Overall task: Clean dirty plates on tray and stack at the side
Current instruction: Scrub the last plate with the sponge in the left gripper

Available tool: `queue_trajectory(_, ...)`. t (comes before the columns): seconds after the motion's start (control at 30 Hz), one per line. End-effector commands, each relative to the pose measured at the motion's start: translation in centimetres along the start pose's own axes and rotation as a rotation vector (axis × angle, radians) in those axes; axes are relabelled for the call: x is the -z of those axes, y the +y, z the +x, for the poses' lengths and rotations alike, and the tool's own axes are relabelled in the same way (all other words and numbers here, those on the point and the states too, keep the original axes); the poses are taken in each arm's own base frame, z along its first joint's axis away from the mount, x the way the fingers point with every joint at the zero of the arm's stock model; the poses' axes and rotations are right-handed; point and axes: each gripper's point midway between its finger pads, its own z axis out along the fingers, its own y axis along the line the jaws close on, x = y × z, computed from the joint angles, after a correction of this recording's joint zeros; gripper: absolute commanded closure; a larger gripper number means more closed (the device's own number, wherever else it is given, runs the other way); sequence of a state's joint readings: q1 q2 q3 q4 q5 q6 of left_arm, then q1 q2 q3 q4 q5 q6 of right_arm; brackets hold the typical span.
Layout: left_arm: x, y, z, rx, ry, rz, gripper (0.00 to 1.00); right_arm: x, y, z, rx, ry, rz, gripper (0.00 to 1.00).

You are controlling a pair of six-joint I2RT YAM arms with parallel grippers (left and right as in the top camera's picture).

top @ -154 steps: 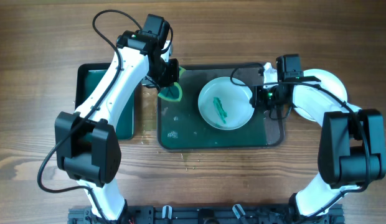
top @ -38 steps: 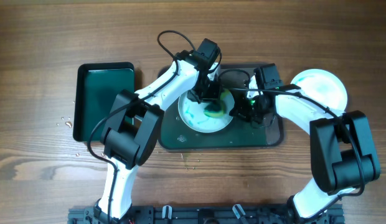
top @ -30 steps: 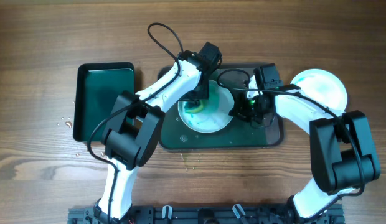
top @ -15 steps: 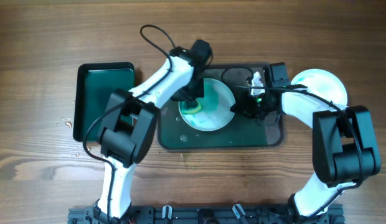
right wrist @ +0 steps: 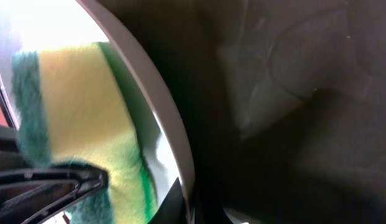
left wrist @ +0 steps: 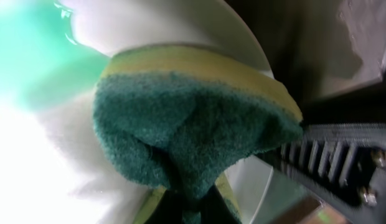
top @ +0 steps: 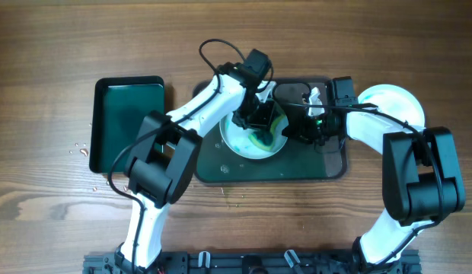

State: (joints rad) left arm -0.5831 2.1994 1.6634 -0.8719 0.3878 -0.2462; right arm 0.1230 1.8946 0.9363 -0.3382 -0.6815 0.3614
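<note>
Scrub step, I reckon: L gripper (top: 259, 125), jaws clamped on sponge (left wrist: 180, 137), sits on white plate (top: 237, 143) at tray (top: 221, 172) centre; R gripper (top: 301, 131) at plate's right rim, jaws can't tell; next needs wiping off teal film (left wrist: 31, 62).

Soft, even overhead light; wrist views close and blurred, plate (left wrist: 31, 162) glare-white beside deep shadow.
</note>
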Motion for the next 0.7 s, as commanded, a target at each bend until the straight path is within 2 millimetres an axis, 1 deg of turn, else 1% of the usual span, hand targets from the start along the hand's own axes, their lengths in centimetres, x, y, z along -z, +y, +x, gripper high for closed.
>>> queue_trajectory(0.0,-0.9,3.5,-1.6,0.093,-0.087,-0.193,0.96,-1.2,-1.4,1.2,-0.024,0.044,0.024,0.96)
queue_trajectory(0.07,-0.5,5.1,-2.5,0.109,-0.140,-0.279,0.96,-1.2,-1.5,1.2,-0.025,0.044,0.028,0.96)
queue_trajectory(0.13,0.7,7.9,-3.4,0.162,-0.211,-0.422,0.96,-1.2,-1.5,1.2,-0.025,0.044,0.028,0.96)
queue_trajectory(0.2,1.9,10.0,-3.8,0.202,-0.256,-0.527,0.96,-1.2,-1.6,1.2,-0.026,0.044,0.033,0.96)
queue_trajectory(0.3,4.0,13.4,-3.6,0.275,-0.301,-0.695,0.96,-1.2,-1.6,1.2,-0.027,0.044,0.037,0.96)
queue_trajectory(0.33,4.5,14.1,-3.2,0.299,-0.301,-0.731,0.96,-1.2,-1.7,1.2,-0.027,0.043,0.040,0.96)
queue_trajectory(0.4,4.8,14.8,-2.5,0.324,-0.276,-0.752,0.96,-1.2,-1.7,1.2,-0.027,0.043,0.040,0.96)
queue_trajectory(0.47,4.4,14.5,-1.1,0.331,-0.208,-0.730,0.96,-1.2,-1.8,1.2,-0.034,0.040,0.046,0.96)
queue_trajectory(0.53,3.6,13.6,0.0,0.327,-0.142,-0.676,0.96,-1.2,-1.8,1.2,-0.039,0.039,0.048,0.96)
queue_trajectory(0.6,2.2,11.6,1.3,0.261,-0.037,-0.557,0.96,-1.2,-1.9,1.2,-0.042,0.039,0.050,0.95)
queue_trajectory(0.67,0.8,8.5,2.7,0.174,0.073,-0.383,0.96,-1.2,-1.9,1.2,-0.042,0.039,0.050,0.96)
